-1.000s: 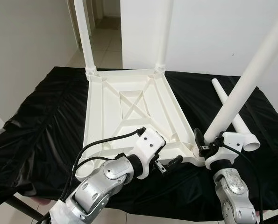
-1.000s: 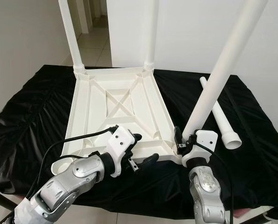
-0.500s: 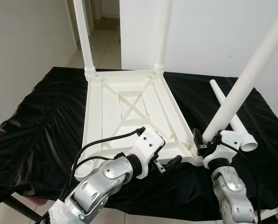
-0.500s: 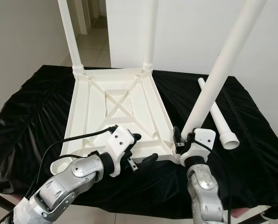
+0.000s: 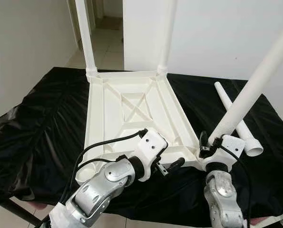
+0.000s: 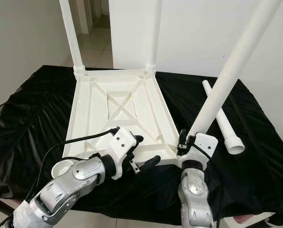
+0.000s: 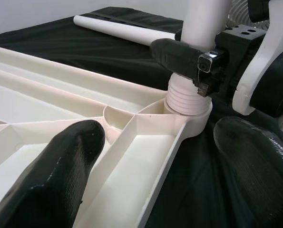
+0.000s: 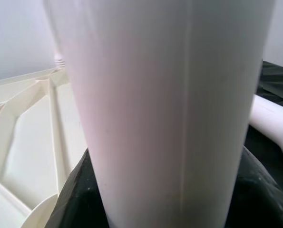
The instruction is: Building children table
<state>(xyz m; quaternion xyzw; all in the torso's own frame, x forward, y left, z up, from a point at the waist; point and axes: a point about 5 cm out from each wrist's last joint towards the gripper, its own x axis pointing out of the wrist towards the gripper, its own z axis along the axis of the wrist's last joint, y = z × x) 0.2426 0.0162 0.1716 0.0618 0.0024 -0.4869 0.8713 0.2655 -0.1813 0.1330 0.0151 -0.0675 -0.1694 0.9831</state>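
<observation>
Right eye view, leg (image 6: 227,78) leaning further

A home — tiled hallway (image 5: 105,38) beyond a doorway

A table draped in a wrinkled black cloth (image 5: 41,123) spans the frame from left to right edge. At its centre the white tabletop (image 5: 131,116) lies upside down (ribbed underside up). One loose white leg (image 5: 237,121) lies flat on the cloth at centre right.
</observation>
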